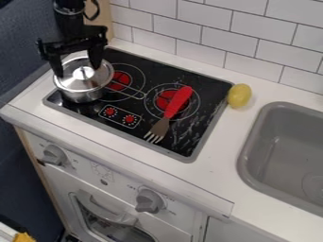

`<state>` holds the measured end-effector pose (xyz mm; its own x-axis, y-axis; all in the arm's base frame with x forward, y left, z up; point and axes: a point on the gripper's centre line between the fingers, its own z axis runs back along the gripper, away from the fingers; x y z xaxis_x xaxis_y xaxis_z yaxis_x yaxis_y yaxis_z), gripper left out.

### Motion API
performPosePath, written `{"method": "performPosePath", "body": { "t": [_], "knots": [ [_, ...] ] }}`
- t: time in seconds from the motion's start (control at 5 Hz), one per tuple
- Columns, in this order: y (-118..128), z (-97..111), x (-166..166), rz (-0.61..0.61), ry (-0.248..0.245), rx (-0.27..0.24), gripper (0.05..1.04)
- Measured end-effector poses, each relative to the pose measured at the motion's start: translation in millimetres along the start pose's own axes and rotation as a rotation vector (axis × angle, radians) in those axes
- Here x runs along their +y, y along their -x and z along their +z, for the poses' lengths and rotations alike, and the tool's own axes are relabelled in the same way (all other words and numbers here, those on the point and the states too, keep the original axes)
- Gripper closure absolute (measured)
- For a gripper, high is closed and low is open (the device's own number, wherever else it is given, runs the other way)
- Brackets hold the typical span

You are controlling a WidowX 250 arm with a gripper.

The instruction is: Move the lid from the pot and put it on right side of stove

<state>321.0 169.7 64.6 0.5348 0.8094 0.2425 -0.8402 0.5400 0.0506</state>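
Observation:
My gripper (77,72) hangs over the pot at the upper left, open, with one finger on each side of the lid's knob. The silver pot (82,95) stands on the left part of the black stove (142,125), its handle pointing right. Its shiny metal lid (86,82) lies on top, with the small knob upright between the fingers. Whether the fingers touch the lid, I cannot tell.
A fork with a red handle (177,101) lies across the stove's right burner. Just beyond the stove's right edge, a yellow lemon-like object (240,95) rests on the white counter (217,163). Farther right is the grey sink (250,156); a tiled wall (252,39) rises behind.

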Motion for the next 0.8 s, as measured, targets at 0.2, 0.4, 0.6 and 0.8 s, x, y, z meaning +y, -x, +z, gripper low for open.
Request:
{"method": "performPosePath", "body": {
  "t": [0.2,0.4,0.6,0.8],
  "knots": [
    [-3.9,-11.0,-3.9,-0.002,-0.006,0.013,0.083],
    [-3.9,-13.3,-4.5,0.008,-0.009,0.017,0.083],
    [-4.1,-18.2,-4.8,0.026,-0.013,0.015,0.136],
    [-6.7,-17.6,-1.9,0.036,-0.041,0.009,0.420]
  ]
}}
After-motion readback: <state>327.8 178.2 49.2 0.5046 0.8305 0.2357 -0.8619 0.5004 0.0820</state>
